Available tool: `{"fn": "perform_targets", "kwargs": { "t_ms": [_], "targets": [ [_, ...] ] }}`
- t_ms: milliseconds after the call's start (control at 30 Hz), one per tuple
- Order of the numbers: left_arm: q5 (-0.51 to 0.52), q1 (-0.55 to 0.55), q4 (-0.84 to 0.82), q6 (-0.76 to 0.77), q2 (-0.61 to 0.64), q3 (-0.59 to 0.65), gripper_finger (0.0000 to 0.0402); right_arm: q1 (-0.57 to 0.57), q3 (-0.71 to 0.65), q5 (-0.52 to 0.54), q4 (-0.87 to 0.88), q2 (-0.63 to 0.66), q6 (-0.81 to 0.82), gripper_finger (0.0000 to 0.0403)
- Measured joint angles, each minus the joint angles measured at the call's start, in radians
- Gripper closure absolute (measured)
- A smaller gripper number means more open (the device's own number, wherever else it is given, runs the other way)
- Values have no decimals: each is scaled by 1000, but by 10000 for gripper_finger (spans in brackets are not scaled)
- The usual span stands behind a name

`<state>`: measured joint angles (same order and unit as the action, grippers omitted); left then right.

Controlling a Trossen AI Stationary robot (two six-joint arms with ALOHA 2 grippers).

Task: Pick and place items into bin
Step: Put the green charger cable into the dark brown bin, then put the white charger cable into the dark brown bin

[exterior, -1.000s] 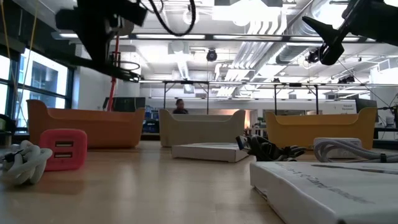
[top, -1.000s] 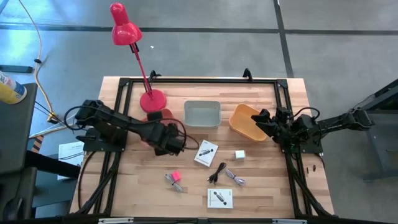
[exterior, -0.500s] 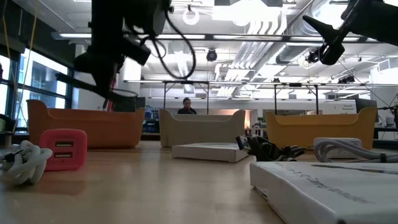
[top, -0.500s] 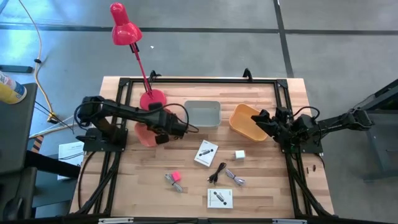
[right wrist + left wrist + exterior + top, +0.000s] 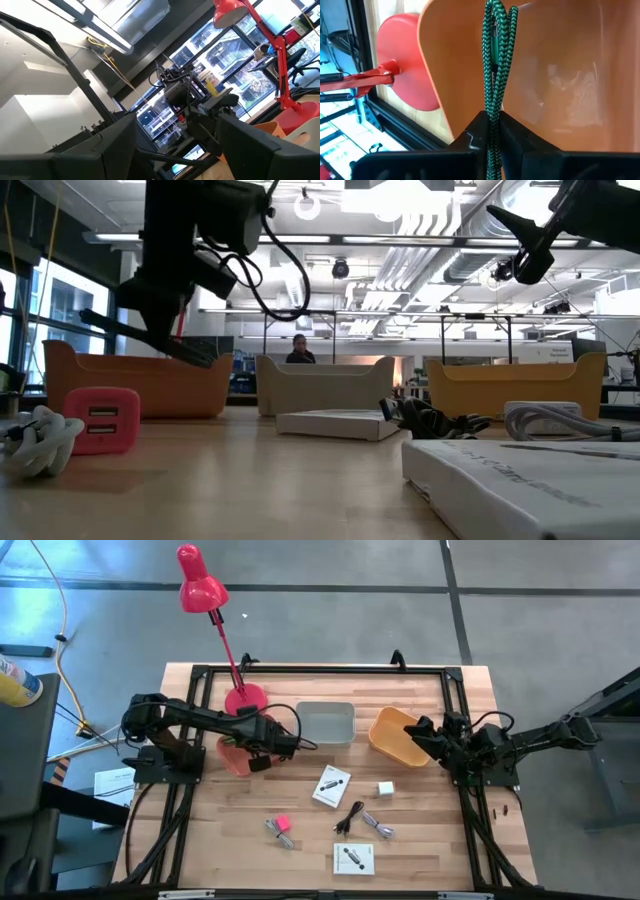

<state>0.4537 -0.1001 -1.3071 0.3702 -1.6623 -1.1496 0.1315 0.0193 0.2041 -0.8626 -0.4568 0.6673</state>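
Observation:
My left gripper (image 5: 256, 752) (image 5: 492, 117) hovers over the left orange bin (image 5: 228, 756) (image 5: 555, 75), shut on a green braided cord folded double (image 5: 496, 55). My right gripper (image 5: 428, 734) (image 5: 185, 145) waits open above the right orange bin (image 5: 398, 736). Flat on the table lie two white packets (image 5: 331, 785) (image 5: 353, 858), a white block (image 5: 385, 788), a black cable (image 5: 350, 815), a silvery cable (image 5: 378, 828) and a pink block (image 5: 283, 823) beside pale bits (image 5: 274, 831). My left gripper pinches the doubled green cord between its two fingers, on the cord's strands (image 5: 493, 107) well back from the looped end. The cord runs along the fingers and sticks out stiffly past their tips. Its looped end (image 5: 498, 9) is clear of the table, over the bin's inside.
A grey bin (image 5: 325, 722) stands between the two orange ones at the far side. A red desk lamp's base (image 5: 245, 700) (image 5: 405, 60) sits just beyond the left bin. The low view shows the pink block (image 5: 100, 420) and the near packet (image 5: 540, 480) close up.
My left gripper has carried the green cord a short way down and toward the far side, stopping over the left orange bin, and has tipped downward there. It has stayed shut on the cord. The loose items on the table have not moved.

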Motion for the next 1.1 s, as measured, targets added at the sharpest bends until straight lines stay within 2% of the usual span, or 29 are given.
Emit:
{"fn": "perform_targets", "kwargs": {
  "t_ms": [333, 500, 633, 800, 933, 1100],
  "targets": [
    [0, 0, -8, 0, 0, 0, 256, 0, 0, 3, 3, 0, -4, 144],
    [-26, 3, -42, -16, 0, -36, 218, 0, 0, 3, 3, 0, -3, 144],
    [-43, 30, -82, -73, 1, -131, 213, 0, 0, 3, 3, 0, -3, 144],
    [-135, 109, -75, -170, 10, -296, 229, 0, 0, 3, 4, 0, -2, 144],
    [-186, 238, -33, -271, 11, -396, 244, 0, 0, -1, 5, 0, -2, 144],
    [-204, 424, 46, -360, 11, -410, 258, 0, 0, -2, 6, 0, -10, 144]
  ]
}}
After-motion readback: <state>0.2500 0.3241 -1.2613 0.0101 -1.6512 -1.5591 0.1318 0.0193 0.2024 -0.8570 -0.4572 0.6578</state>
